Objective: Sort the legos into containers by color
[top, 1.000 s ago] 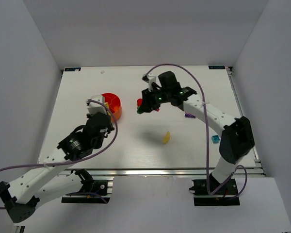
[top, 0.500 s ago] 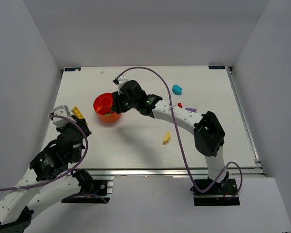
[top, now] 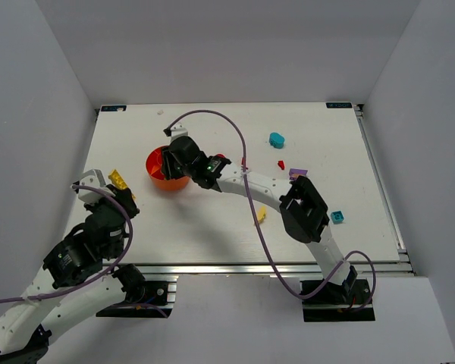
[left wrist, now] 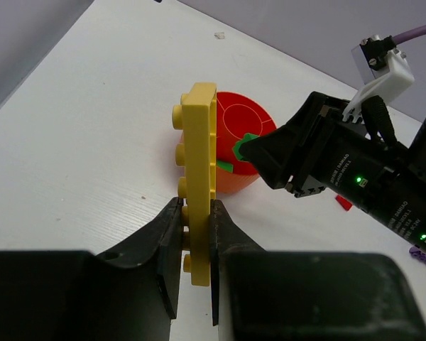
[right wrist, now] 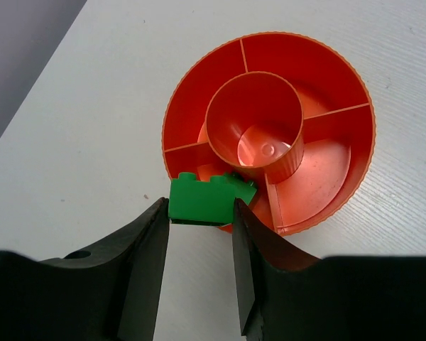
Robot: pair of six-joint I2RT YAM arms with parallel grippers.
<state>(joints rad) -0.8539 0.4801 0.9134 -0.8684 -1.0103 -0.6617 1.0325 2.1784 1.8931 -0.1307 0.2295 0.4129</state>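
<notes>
Bowl [top: 156, 168] half hidden behind right arm [top: 250, 183] in top view; right jaws pinch green brick [right wrist: 199, 201] at its rim, left jaws pinch yellow brick [left wrist: 199, 177].

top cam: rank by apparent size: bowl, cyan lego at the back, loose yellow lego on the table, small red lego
1. bowl, clearly largest
2. cyan lego and yellow lego: look about alike, so not ranked against each other
3. red lego, smallest
</notes>
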